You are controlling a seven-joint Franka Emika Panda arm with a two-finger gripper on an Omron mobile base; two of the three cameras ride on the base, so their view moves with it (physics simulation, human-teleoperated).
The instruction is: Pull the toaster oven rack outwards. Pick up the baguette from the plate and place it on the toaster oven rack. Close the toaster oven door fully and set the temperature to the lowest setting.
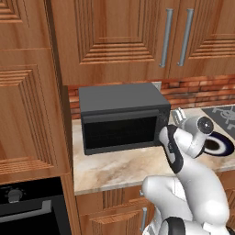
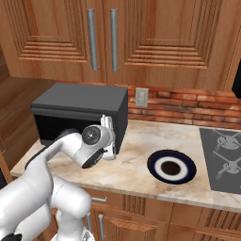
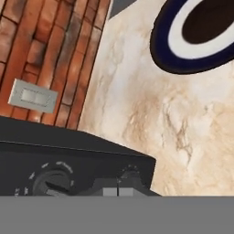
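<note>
The dark grey toaster oven [image 1: 121, 98] [image 2: 80, 103] stands on the marble counter with its black door [image 1: 120, 131] closed flat. The rack and the baguette are hidden from sight. My gripper [image 1: 172, 120] [image 2: 113, 136] [image 3: 118, 192] is shut, its tips right at the control strip on the oven's right side. In the hand view they rest by a small dark knob [image 3: 130, 174], with a larger knob [image 3: 52, 182] further along the strip. The navy-rimmed plate [image 1: 226, 148] [image 2: 155, 172] [image 3: 160, 50] lies bare to the right.
A black stovetop [image 1: 222, 112] [image 2: 221, 155] sits at the counter's right end. A wall outlet [image 2: 141, 97] [image 3: 33, 96] is set in the brick backsplash. Wooden cabinets hang above, and a built-in oven [image 1: 27, 206] sits low on the left.
</note>
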